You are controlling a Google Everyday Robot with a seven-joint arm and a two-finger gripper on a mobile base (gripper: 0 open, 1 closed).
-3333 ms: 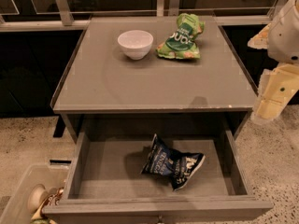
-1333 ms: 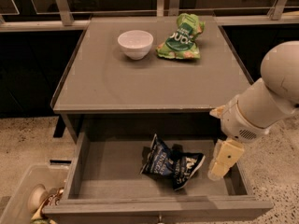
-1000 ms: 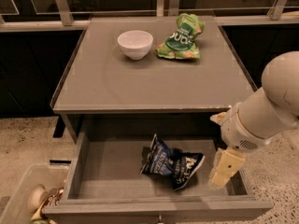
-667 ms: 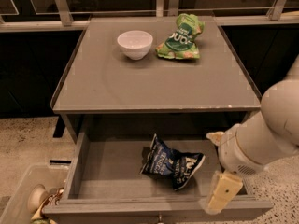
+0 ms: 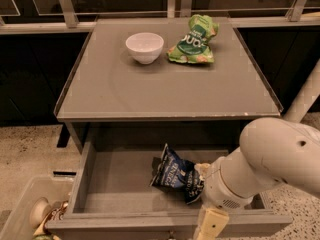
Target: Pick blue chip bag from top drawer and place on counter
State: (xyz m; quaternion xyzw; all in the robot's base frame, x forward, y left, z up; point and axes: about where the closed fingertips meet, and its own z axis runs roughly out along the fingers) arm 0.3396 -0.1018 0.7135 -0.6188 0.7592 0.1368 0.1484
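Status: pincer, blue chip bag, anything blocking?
Pincer at top drawer front lip, right of centre. Blue chip bag lying in drawer. Arm hides bag's right end.

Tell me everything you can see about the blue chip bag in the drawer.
The blue chip bag is a crumpled, dark navy foil packet with white lettering and pale blue print. It lies on the flat grey bottom of the open top drawer, right of centre, with one corner poking up toward the back. The robot's arm hides its right end. The hand hangs at the drawer's front wall, just right of the bag; whether they touch cannot be told.
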